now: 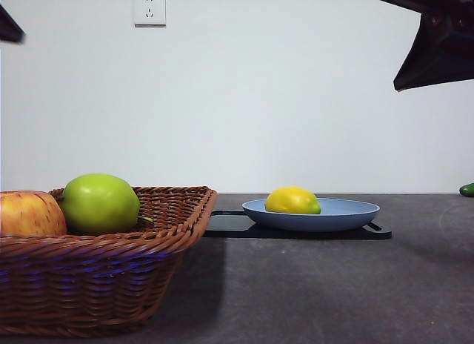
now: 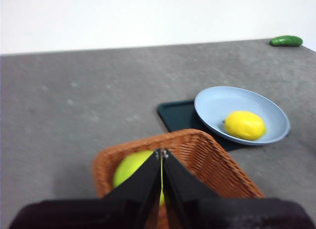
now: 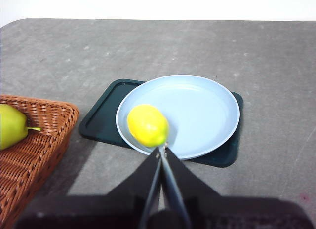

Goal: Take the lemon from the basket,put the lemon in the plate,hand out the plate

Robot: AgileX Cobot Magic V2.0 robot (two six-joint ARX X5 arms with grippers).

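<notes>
The yellow lemon (image 1: 292,200) lies in the light blue plate (image 1: 348,213), toward its left side; the wrist views also show the lemon (image 3: 147,125) (image 2: 245,125) resting there. The plate (image 3: 197,110) (image 2: 217,103) sits on a flat black tray (image 1: 237,224). The brown wicker basket (image 1: 96,270) stands at the near left with a green apple (image 1: 99,203) and a red-yellow apple (image 1: 29,214) in it. My right gripper (image 3: 162,148) is shut, raised above the plate's near side. My left gripper (image 2: 161,152) is shut, high over the basket (image 2: 197,150).
A small green vegetable (image 1: 466,189) (image 2: 286,40) lies at the table's far right edge. A wall socket (image 1: 149,8) is on the white wall behind. Dark arm parts show at the upper right (image 1: 437,40) and upper left corner (image 1: 9,27).
</notes>
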